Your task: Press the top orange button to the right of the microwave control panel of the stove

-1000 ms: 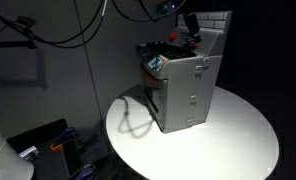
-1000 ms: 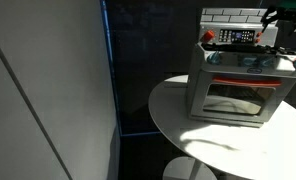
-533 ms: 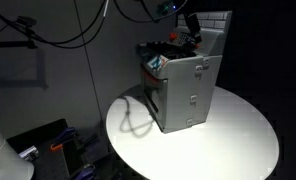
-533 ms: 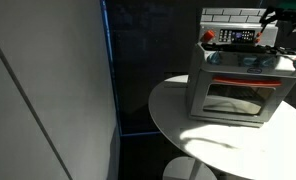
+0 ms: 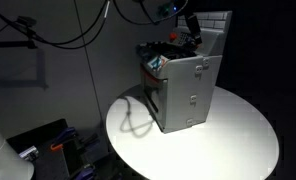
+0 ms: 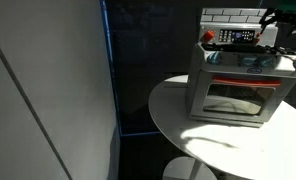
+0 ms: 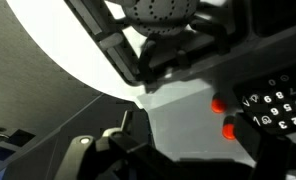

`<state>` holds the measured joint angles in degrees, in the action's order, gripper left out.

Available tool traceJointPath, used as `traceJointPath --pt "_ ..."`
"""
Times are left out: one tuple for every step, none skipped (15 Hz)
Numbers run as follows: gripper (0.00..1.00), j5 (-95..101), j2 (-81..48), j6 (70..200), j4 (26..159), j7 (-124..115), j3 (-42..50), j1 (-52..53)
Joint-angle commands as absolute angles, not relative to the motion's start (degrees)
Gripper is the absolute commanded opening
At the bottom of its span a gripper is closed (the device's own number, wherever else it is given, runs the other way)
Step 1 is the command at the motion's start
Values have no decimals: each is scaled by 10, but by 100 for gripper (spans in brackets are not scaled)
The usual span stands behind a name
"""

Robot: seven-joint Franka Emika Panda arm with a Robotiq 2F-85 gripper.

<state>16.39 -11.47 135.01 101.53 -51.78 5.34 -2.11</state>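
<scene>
The grey toy stove (image 5: 183,90) stands on a round white table and also shows in the other exterior view (image 6: 236,85). Its white tiled back panel carries a dark keypad panel (image 6: 238,37). My gripper (image 5: 191,27) hovers over the stove's back top, close to that panel (image 6: 277,18). In the wrist view two orange buttons (image 7: 218,104) (image 7: 229,128) glow beside the keypad (image 7: 278,105). My gripper (image 7: 188,162) shows as dark blurred fingers (image 7: 103,152) at the bottom. A gap of grey stove surface lies between them, and they hold nothing. The right finger sits close to the lower button.
A round burner (image 7: 163,14) lies beyond the buttons in the wrist view. The round white table (image 5: 238,140) has a dark cable shadow (image 5: 136,122) beside the stove. A grey wall panel (image 6: 48,90) stands to one side, and cables hang overhead.
</scene>
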Motion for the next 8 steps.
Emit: traceJointPath --pt "100 166 -129 1344 991 -535 65 -11" --pt "100 165 -130 1344 990 -536 66 -11" --pt "100 165 -131 1344 990 -537 66 -11" --pt "100 165 -132 1344 989 -538 67 -11" --pt "100 164 -132 1344 988 -538 67 -10" --pt "100 164 -133 1344 987 -538 68 -10" --pt "100 164 -134 1344 986 -538 68 -10" --pt "100 164 -135 1344 984 -538 68 -9"
